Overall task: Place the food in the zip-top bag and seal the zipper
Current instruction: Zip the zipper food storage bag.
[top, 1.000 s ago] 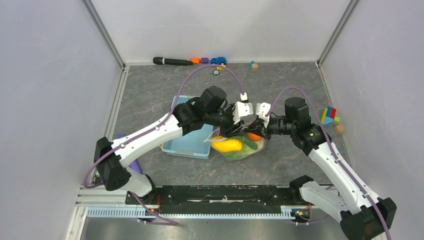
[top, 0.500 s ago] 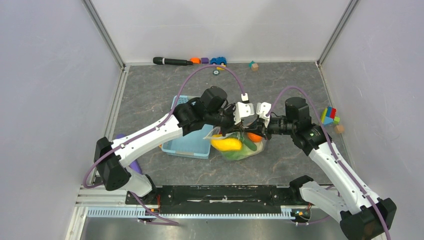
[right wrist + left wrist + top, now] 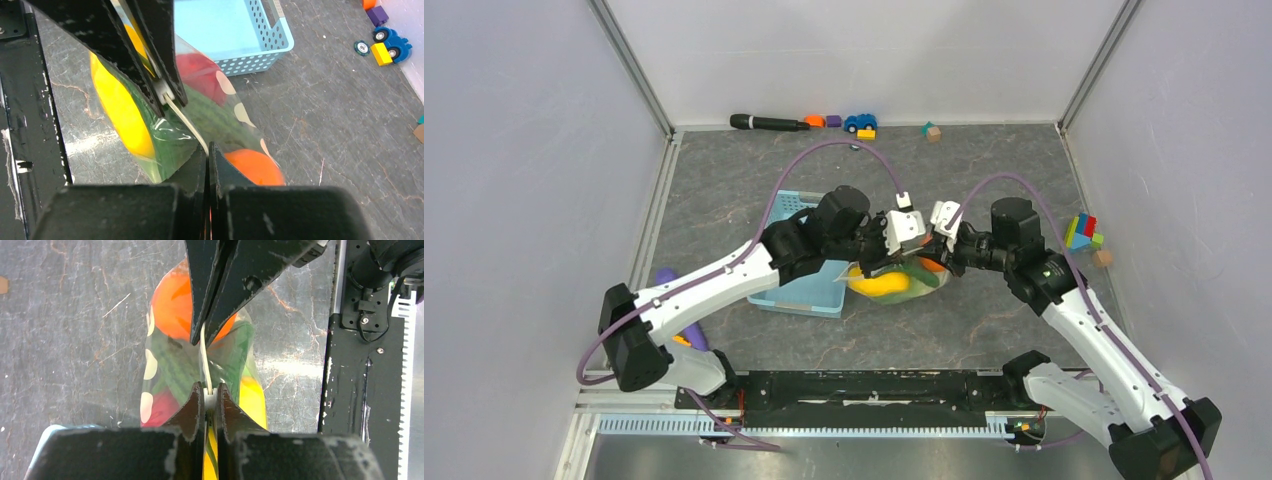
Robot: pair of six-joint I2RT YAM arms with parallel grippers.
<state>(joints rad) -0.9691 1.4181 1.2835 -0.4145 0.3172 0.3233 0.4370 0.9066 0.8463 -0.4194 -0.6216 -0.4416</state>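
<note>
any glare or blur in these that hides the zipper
Left wrist: a glare streak on the table, yet the zipper reads sharp. Right wrist: similar table glare, sheen on the zip-top bag, zipper visible. Top external: even light, soft shadows, zipper too small to see.

I find no word, number, brand or sign that I can read in any of my views; the only print is the plain white dots on the bag [image 3: 150, 371], and they spell nothing
</note>
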